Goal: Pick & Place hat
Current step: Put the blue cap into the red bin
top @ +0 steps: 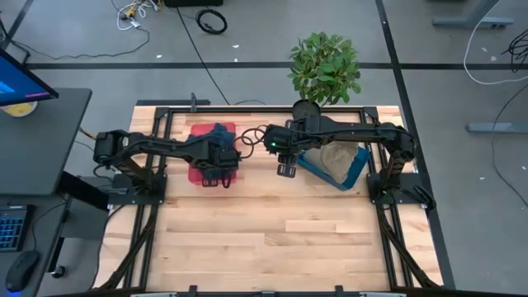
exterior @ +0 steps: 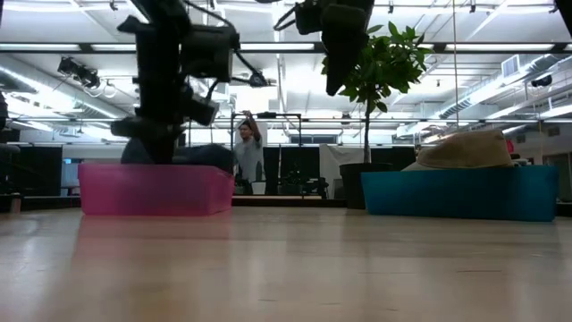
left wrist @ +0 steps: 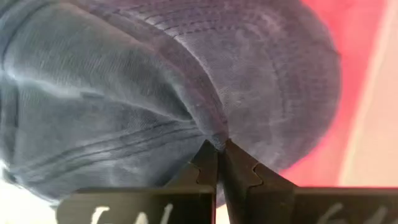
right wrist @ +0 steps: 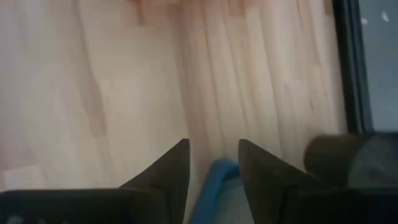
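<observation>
A blue-grey denim cap [left wrist: 143, 93] lies in a pink bin [top: 196, 132] on the table's left-centre; its crown [exterior: 192, 154] shows above the bin's rim in the low view. My left gripper [left wrist: 219, 155] reaches down into this bin and is shut on the cap. A tan brimmed hat [top: 334, 157] rests in a blue bin [top: 356, 169] on the right. My right gripper [right wrist: 213, 158] hovers open, high above the blue bin's left edge [right wrist: 214, 180], touching nothing. My left gripper pinches a raised fold of the cap's cloth [left wrist: 214, 138] between its two fingertips [left wrist: 239, 171], near where the crown meets the brim. It comes from above, pointing down into the pink bin. The cap still sits in the bin; how many layers are held I cannot tell.
A potted plant [top: 324, 66] stands at the table's far edge behind the blue bin. Bare wooden table [top: 264, 239] stretches across the near half. A black frame [top: 165, 111] runs round the work area. A person [exterior: 248, 152] stands far off in the room.
</observation>
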Robot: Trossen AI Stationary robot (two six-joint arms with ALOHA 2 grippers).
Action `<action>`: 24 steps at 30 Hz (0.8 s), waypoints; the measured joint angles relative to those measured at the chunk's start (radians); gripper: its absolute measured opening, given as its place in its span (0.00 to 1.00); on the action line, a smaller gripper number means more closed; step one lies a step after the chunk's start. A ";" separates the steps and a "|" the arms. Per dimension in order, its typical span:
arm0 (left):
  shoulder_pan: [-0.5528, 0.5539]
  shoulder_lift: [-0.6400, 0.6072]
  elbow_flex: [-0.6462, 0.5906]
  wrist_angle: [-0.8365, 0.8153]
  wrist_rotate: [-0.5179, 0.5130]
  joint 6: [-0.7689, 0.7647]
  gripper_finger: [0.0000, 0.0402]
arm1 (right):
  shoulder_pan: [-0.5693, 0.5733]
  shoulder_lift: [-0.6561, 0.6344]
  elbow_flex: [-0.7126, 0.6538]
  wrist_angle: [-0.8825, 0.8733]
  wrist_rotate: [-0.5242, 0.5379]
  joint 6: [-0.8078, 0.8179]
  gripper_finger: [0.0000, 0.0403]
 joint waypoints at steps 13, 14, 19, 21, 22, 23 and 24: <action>0.048 -0.004 -0.082 0.113 0.042 0.117 0.06 | 0.000 0.000 0.000 -0.022 0.045 0.030 0.34; 0.047 -0.003 -0.082 0.113 0.020 0.077 0.07 | 0.000 0.000 0.000 -0.022 0.045 0.030 0.34; 0.040 0.002 -0.033 0.027 -0.003 -0.061 0.18 | 0.000 0.000 0.000 -0.022 0.045 0.028 0.34; 0.026 0.003 -0.011 0.005 -0.008 -0.061 0.23 | 0.000 0.000 0.000 -0.024 0.045 0.028 0.34; 0.017 0.003 0.007 -0.002 -0.009 -0.063 0.25 | 0.000 0.000 0.000 -0.025 0.045 0.028 0.34; 0.007 0.003 0.027 -0.007 -0.012 -0.069 0.28 | 0.000 0.000 0.000 -0.027 0.045 0.028 0.34; -0.004 0.003 0.047 -0.019 -0.017 -0.085 0.31 | 0.000 0.000 0.000 -0.033 0.045 0.028 0.34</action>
